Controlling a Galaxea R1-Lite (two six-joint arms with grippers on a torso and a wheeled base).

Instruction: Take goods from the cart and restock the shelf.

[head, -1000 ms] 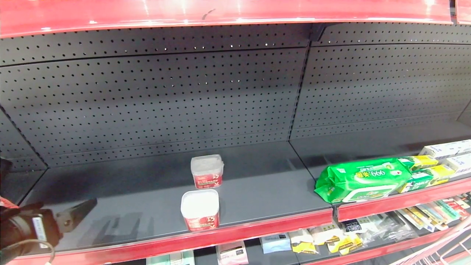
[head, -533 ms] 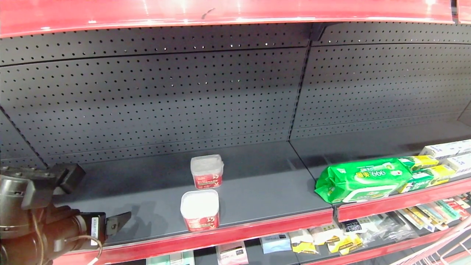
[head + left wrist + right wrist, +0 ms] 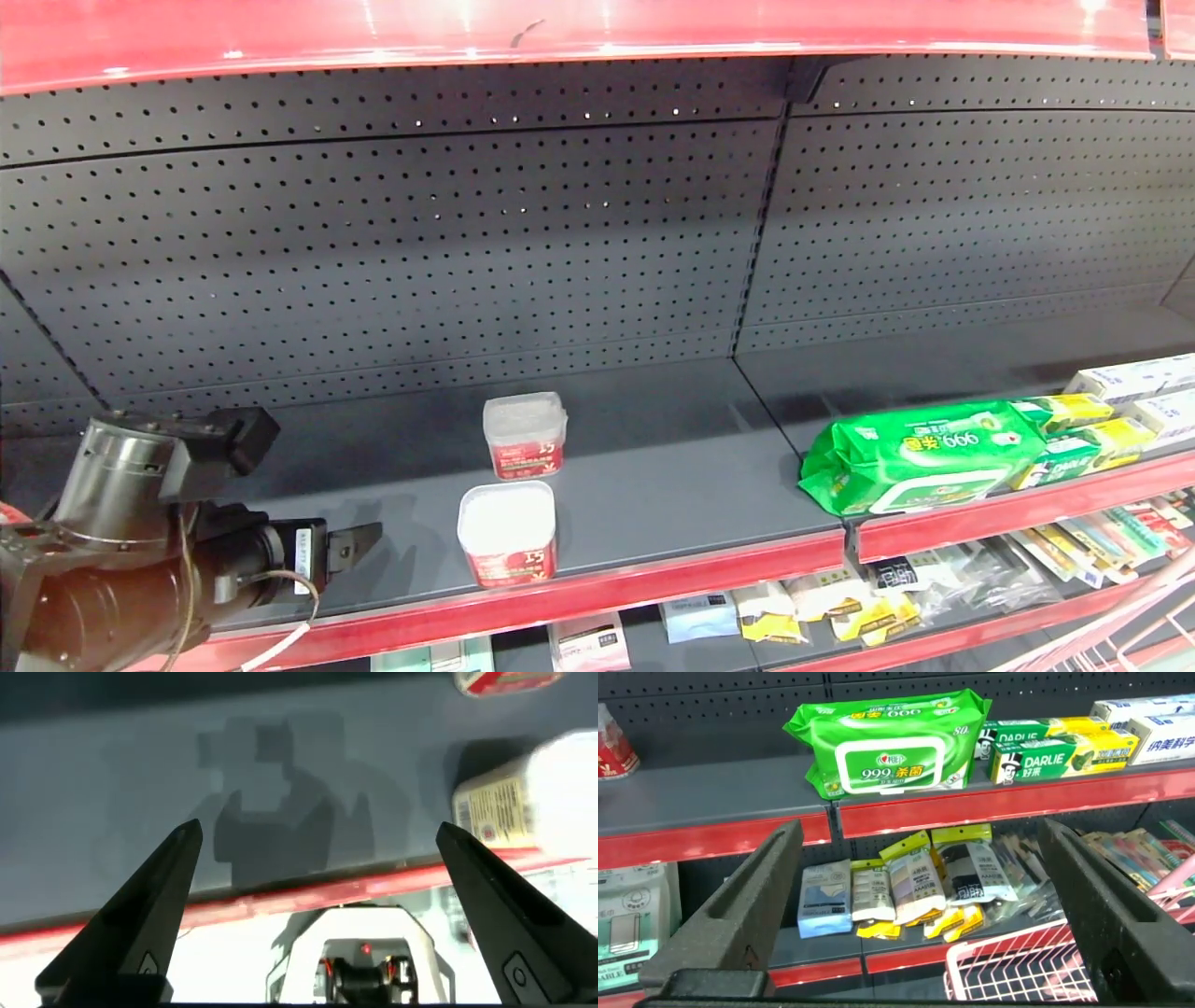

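Grey shelf (image 3: 653, 467) carries two upright red-and-white tubs, the rear tub (image 3: 525, 434) behind the front tub (image 3: 508, 532). Released and empty, the left end effector (image 3: 320, 831) hangs at the shelf's front lip, with the front tub near on its right. Also released, the right end effector (image 3: 920, 831) hangs by the cart (image 3: 1018, 961).

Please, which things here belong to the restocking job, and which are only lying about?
For the job: shelf, front tub, back tub, cart, open left hand.
Only lying about: green wipes pack, toothpaste boxes, small packets underneath.
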